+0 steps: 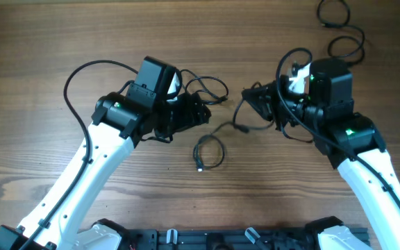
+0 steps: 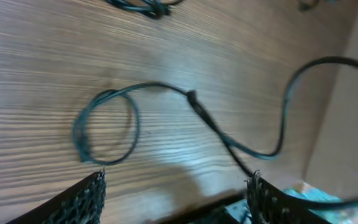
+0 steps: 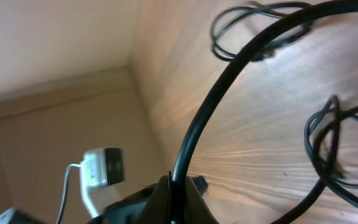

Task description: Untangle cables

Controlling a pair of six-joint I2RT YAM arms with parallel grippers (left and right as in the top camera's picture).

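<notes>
1. Cables (image 1: 242, 128) lie on a wooden table (image 1: 47, 42). We note three: a middle cable (image 1: 222, 149), a tangle (image 1: 221, 98) and a far cable (image 1: 328, 26).
2. Left pincer (image 1: 203, 114): jaws apart, nothing between them. The tangle sits just beside it, on the far side.
3. Left wrist view: the left pincer (image 2: 176, 196) hangs over the middle cable. Its loop (image 2: 135, 127) lies ahead of one finger (image 2: 92, 196). From a connector (image 2: 192, 98) the cable runs down toward the other finger.
4. Right pincer (image 1: 250, 94): jaws together, tip pointing at the left pincer, the middle cable between and below them.
5. Right wrist view: the right pincer (image 3: 173, 196) is clamped on a held cable (image 3: 219, 81), which rises from the fingertips. We cannot tell which cable this is overhead.
6. The far cable is well apart from both pincers, at the table's back right.
</notes>
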